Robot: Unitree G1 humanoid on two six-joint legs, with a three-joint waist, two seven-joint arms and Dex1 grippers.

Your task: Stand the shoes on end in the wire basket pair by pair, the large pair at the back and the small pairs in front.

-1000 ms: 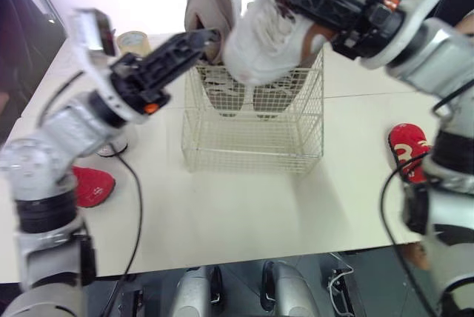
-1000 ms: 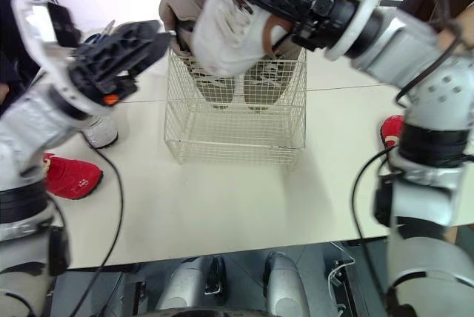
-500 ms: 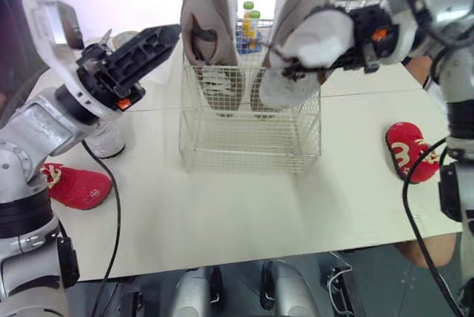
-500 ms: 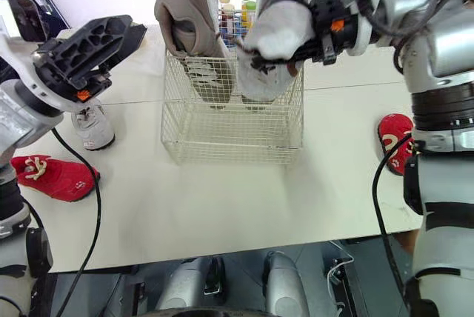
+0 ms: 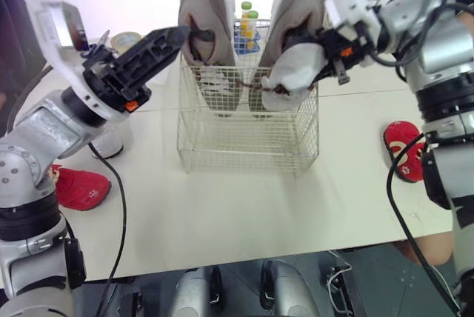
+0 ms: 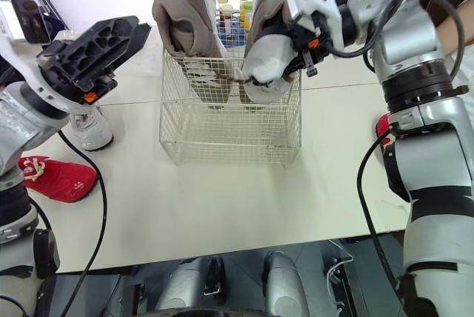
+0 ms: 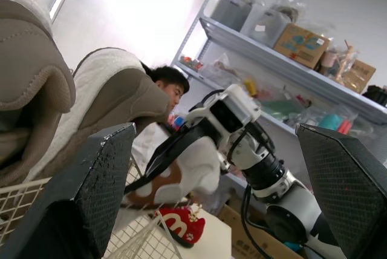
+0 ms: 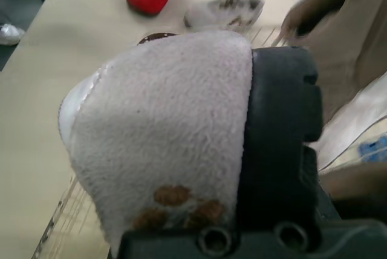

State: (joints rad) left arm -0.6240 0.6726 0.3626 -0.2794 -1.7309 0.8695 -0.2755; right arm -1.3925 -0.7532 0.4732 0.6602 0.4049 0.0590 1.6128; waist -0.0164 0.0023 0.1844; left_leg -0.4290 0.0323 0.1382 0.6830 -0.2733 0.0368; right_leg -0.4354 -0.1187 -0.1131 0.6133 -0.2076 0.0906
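Two large shoes (image 5: 207,17) stand on end at the back of the wire basket (image 5: 244,143), so from where I stand the job has reached the small pairs for the front row. The right gripper (image 5: 311,50) holds a small white shoe (image 5: 296,76) at the basket's top rim, over the right-hand side and just in front of the right-hand large shoe. The shoe tips nose-down toward the inside. Whether its toe has dipped below the rim, I cannot tell.

The fingers are clamped on the shoe's fluffy upper end. In the right wrist view the fleece presses against one black finger (image 8: 281,126), while the other is hidden behind the shoe. Most of the shoe hangs out beyond the fingers, toward the basket.

The next move, as I judge it, is to lower the shoe straight into the front right of the basket until it rests on end. The release should wait until the wire and the large shoe behind can prop it up.

The left gripper (image 5: 172,38) hovers at the basket's left rim, beside the left-hand large shoe, its fingers spread wide with nothing between them. It looks ready to steady things.

On the table (image 5: 237,206) lie the white shoe's likely mate (image 6: 92,128), a red shoe (image 5: 81,187) and another red shoe (image 5: 404,150), all yet to go in.
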